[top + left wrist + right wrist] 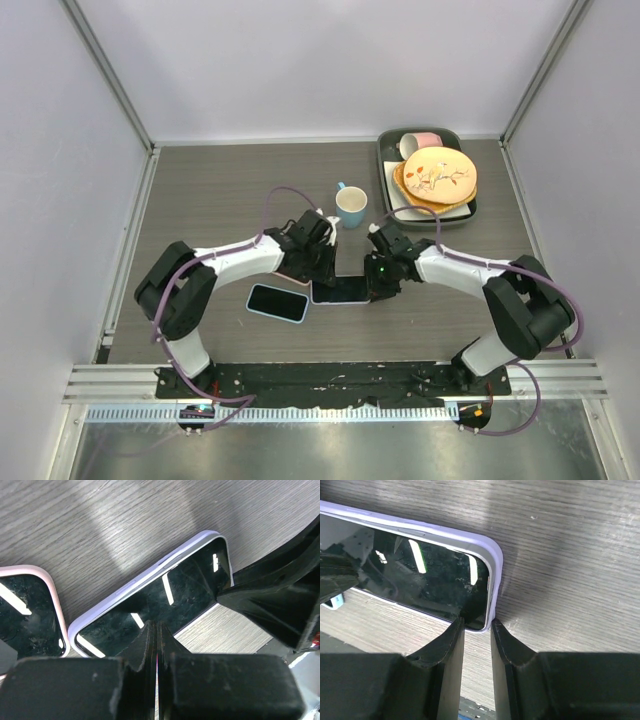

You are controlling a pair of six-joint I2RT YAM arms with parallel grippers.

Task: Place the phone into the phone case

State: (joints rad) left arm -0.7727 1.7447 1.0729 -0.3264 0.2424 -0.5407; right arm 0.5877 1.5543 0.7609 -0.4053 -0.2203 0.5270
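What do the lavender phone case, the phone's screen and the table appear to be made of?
Lavender phone case: likely soft matte silicone or rubbery plastic, rounded rim, no glare. Phone screen: glossy glass, mirrors lamp strips. Table: grey wood-grain laminate probably, fine streaks, soft sheen.

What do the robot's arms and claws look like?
The left arm and right arm have white tube sections and black joints. Purple cables loop along both. The left gripper and right gripper are black, two-fingered. A green light glows by the right wrist.
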